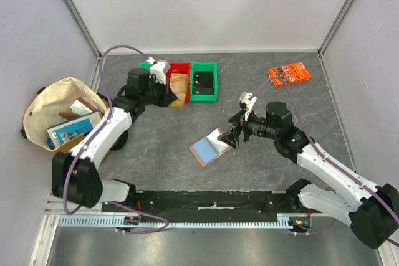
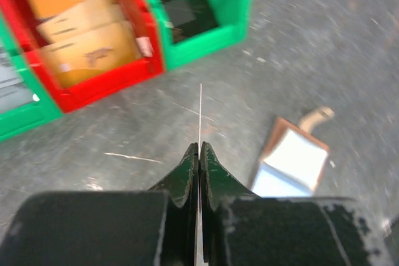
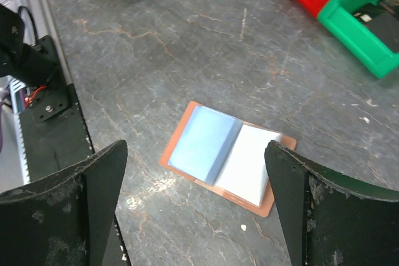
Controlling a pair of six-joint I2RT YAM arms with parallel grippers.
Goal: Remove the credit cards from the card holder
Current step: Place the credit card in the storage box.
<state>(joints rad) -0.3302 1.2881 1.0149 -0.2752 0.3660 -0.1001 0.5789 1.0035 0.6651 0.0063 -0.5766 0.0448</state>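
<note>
As the left tool [image 2: 199,149] pinches a card [image 2: 201,107] well beyond the holder [image 3: 206,144], probably to set it aside, the right tool [image 3: 194,163] hangs spread over the holder.

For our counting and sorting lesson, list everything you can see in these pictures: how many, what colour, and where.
card holder: one, reddish-brown with blue and white panels, lying open mid-table
bins: three, two green and one red, in a row at the far side
tan cards: at least three, in the red bin
dark cards: count unclear, in the right green bin
held card: one, seen edge-on
packet: one, orange, far right
bag: one, cream, left edge, things inside
table: one, grey
left gripper: shut on the held card, by the bins
right gripper: open, above the card holder
</note>
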